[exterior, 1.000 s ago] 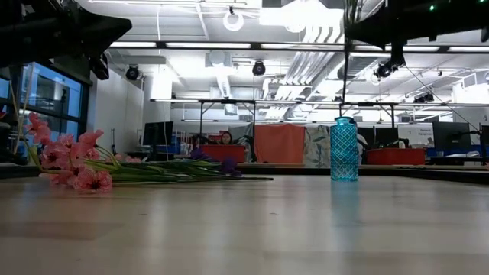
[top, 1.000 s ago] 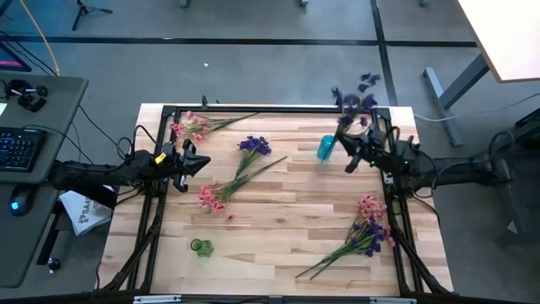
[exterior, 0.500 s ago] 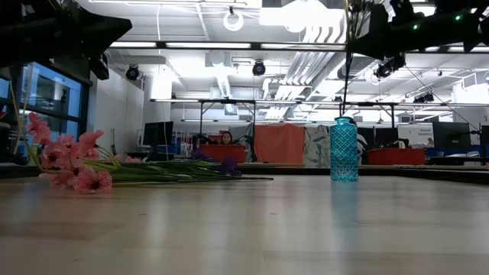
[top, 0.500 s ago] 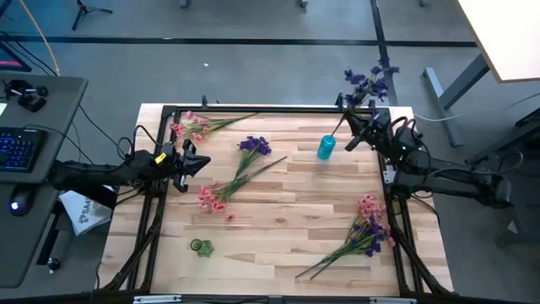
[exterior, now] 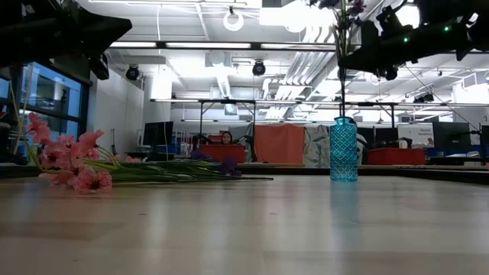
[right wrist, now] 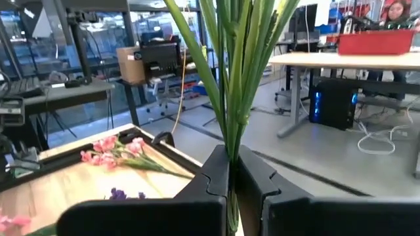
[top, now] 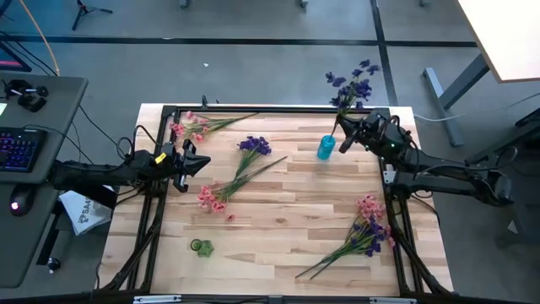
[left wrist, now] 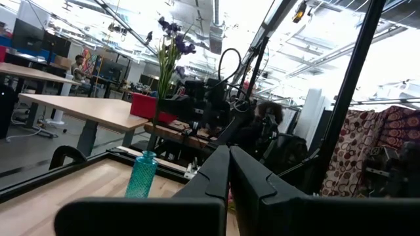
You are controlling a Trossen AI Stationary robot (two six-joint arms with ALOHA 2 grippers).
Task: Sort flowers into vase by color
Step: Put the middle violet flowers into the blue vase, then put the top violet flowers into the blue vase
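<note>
My right gripper [top: 344, 140] is shut on a purple sprig [top: 353, 83] beside the far right corner, just right of the blue vase [top: 326, 149]. The sprig stands nearly upright, with its blossoms [left wrist: 169, 39] high above the vase [exterior: 344, 149]. Its lower stems hang at the vase's mouth; whether they are inside cannot be told. My left gripper [top: 191, 160] waits shut at the table's left edge. Lying flat on the table are a pink sprig [top: 192, 125], a purple sprig [top: 253, 148], another pink sprig [top: 211, 198] and a mixed pink and purple bunch [top: 367, 228]. My right gripper pinches the purple sprig's bundle of green stems [right wrist: 230, 141] between its two fingers, well below the blossoms. The fingers come level from the table's right side and lie across the stems. The sprig is lifted clear of the table, and its stems rise upright out of the fingers.
A small green vase [top: 201, 247] stands near the near left corner. A black frame [top: 253, 108] runs along the table's far edge and sides. Bare wood [top: 295, 203] lies in the middle of the table. People sit at desks in the room behind.
My right gripper has moved toward the far edge, then left toward the blue vase, staying shut on the purple sprig. The sprig has travelled with it and its blossoms now stand above the vase. My left arm has kept still.
</note>
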